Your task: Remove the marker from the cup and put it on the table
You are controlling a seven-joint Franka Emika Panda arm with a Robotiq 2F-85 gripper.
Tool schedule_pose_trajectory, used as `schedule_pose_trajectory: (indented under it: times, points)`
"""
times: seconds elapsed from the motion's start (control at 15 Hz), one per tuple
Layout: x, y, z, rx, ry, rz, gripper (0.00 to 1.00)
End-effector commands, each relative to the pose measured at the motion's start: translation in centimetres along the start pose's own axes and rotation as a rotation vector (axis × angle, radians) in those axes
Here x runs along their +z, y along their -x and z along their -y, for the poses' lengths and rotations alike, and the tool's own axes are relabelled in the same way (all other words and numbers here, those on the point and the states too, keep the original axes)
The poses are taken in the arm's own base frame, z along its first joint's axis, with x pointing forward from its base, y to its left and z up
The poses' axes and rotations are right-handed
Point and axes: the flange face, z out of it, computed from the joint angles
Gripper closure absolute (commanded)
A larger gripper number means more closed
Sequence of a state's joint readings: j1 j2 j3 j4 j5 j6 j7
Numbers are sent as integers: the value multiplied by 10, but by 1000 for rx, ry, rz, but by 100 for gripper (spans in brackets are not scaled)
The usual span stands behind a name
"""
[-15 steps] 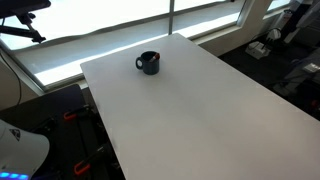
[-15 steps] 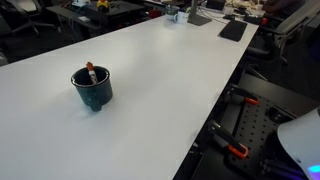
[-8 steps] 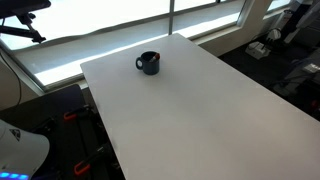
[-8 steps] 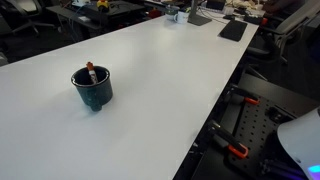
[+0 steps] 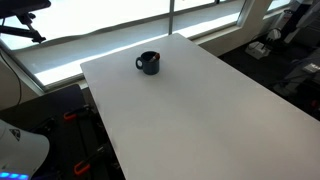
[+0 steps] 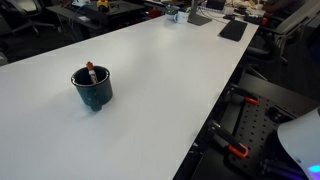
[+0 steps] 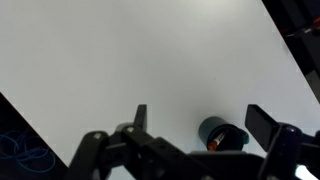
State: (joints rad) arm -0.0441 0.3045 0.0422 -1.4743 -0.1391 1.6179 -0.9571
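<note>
- I see the cup (image 6: 92,88), a small round dark mug, upright on the table (image 6: 170,70). The marker (image 6: 89,71) stands inside it, its reddish tip poking above the rim.
- The table is plain matte white.
- In my wrist view the gripper (image 7: 200,120) hovers above the table, jaws spread wide and holding nothing.

Bright, even daylight from the windows (image 5: 100,20) washes the white tabletop (image 5: 200,110) almost featureless. The cup (image 6: 93,88) casts only a faint, soft shadow. All frames are soft and low-resolution. In the wrist view the pincer (image 7: 200,120) looks dark and blurred.
</note>
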Motion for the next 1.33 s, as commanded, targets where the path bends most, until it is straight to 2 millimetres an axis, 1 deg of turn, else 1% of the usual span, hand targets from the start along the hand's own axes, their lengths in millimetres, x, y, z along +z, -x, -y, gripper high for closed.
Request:
schedule_pose_trajectory:
  times: [0.0, 0.07, 0.13, 0.27, 0.4, 0.53, 0.6, 0.73, 0.87, 1.07, 1.27]
  points:
    - [-3, -16, -23, -177, 44, -75, 0]
    - [-4, -22, -30, -227, 54, -102, 0]
    - [-6, -32, -32, -269, 71, -101, 0]
    - [-9, -49, -32, -383, 89, -111, 0]
    - [-6, -75, -19, -502, 80, -108, 0]
    - [2, -94, -5, -618, 54, -114, 0]
    - [4, -81, -13, -532, 70, -104, 0]
    - [8, -97, -3, -587, 62, -103, 0]
    - [9, -99, -2, -595, 61, -103, 0]
    - [8, -96, -5, -601, 63, -104, 0]
    - [8, -105, -17, -747, 70, -241, 0]
